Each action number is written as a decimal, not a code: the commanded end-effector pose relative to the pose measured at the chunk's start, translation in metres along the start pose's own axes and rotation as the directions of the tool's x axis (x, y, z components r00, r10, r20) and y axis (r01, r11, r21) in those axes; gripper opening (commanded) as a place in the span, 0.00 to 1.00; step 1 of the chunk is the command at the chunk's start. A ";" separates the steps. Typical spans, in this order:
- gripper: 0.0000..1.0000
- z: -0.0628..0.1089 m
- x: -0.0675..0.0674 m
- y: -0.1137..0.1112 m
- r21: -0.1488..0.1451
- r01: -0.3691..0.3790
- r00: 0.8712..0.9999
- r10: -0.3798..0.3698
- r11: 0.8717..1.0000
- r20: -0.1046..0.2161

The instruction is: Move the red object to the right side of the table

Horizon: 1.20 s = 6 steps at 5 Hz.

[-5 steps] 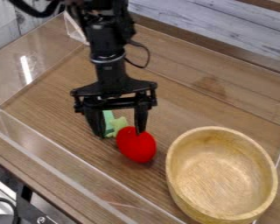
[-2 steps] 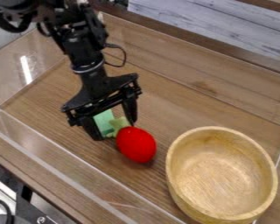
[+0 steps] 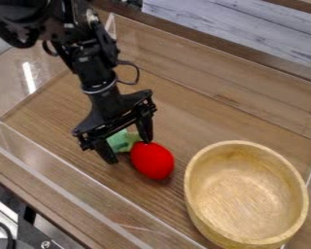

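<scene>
Nearest to us, along the lower left of the frame, we see the low clear acrylic wall (image 3: pixel 67 180) that edges the brown wood-grain table (image 3: pixel 210 107). At the lower right sits a round light wooden bowl (image 3: pixel 247 195), upright and with nothing showing inside it. Just left of the bowl, near the middle of the frame and a little below centre, lies the red object (image 3: pixel 151 160), a small matte toy fruit resting on the tabletop, close to the bowl's rim but apart from it. Directly up and left of the fruit we see the black gripper (image 3: pixel 116 133) pointing steeply down, its jaws spread wide and clasping nothing. Between the fingers shows a green block (image 3: pixel 120 142) lying on the wood; we cannot tell whether either finger touches it. The right-hand fingertip stands just beside the fruit's upper left edge, and contact there is not clear either. From the gripper the black arm (image 3: pixel 81 49) climbs toward the upper left corner. Beyond it, the far acrylic wall crosses the top of the frame, with pale boards behind.
</scene>
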<state>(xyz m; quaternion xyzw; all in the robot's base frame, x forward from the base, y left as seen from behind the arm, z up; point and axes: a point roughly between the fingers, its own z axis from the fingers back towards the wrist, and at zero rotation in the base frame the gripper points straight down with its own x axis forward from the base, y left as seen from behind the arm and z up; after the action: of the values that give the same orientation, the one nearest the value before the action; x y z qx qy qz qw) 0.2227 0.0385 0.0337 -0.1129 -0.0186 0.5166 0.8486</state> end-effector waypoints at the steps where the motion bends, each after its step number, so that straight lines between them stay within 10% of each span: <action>1: 1.00 0.001 -0.001 -0.010 -0.019 -0.036 0.999 0.037 0.999 0.032; 4: 1.00 -0.009 -0.019 -0.024 -0.041 -0.170 0.978 0.174 0.985 0.114; 6: 1.00 0.024 -0.006 -0.030 -0.052 -0.217 0.964 0.222 0.975 0.149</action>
<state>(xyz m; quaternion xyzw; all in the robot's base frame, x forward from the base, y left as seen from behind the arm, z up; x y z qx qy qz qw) 0.2332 0.0215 0.0516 -0.0769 -0.0582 0.6139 0.7835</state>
